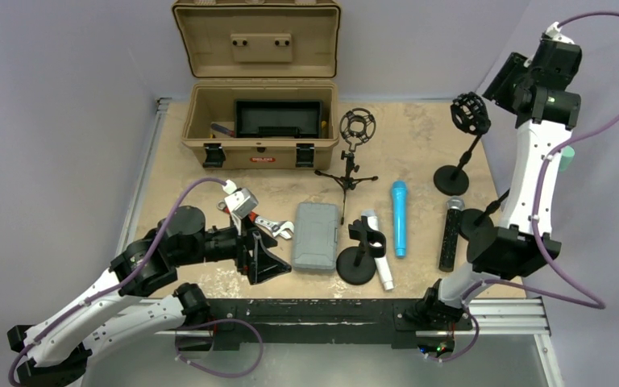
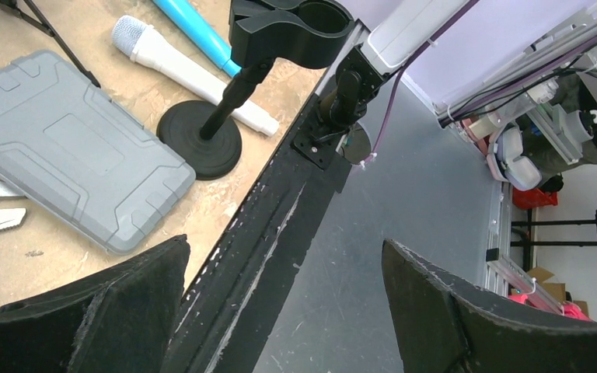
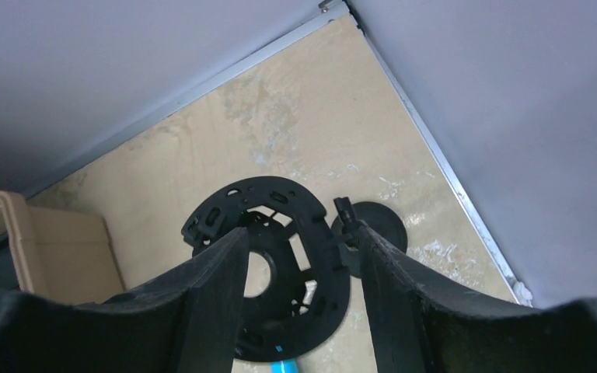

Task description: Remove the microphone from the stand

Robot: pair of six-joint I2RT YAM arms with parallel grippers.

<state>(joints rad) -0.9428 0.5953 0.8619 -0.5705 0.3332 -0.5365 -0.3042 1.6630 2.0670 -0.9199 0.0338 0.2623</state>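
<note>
Three microphones lie flat on the table: a blue one (image 1: 400, 218), a white one (image 1: 377, 250) and a black one (image 1: 451, 234). A black clip stand (image 1: 359, 258) with a round base stands empty in front of the white microphone. It also shows in the left wrist view (image 2: 225, 116). A black shock-mount stand (image 1: 470, 113) rises at the back right, its basket empty. My right gripper (image 1: 496, 90) is open just above and beside that basket (image 3: 268, 264). My left gripper (image 1: 270, 262) is open and empty, raised near the table's front edge.
An open tan case (image 1: 259, 129) stands at the back. A tripod stand with a shock mount (image 1: 357, 129) is to the right of it. A grey plastic case (image 1: 316, 235) and a wrench (image 1: 278, 227) lie beside my left gripper. Another round stand base (image 1: 475, 222) sits by the right arm.
</note>
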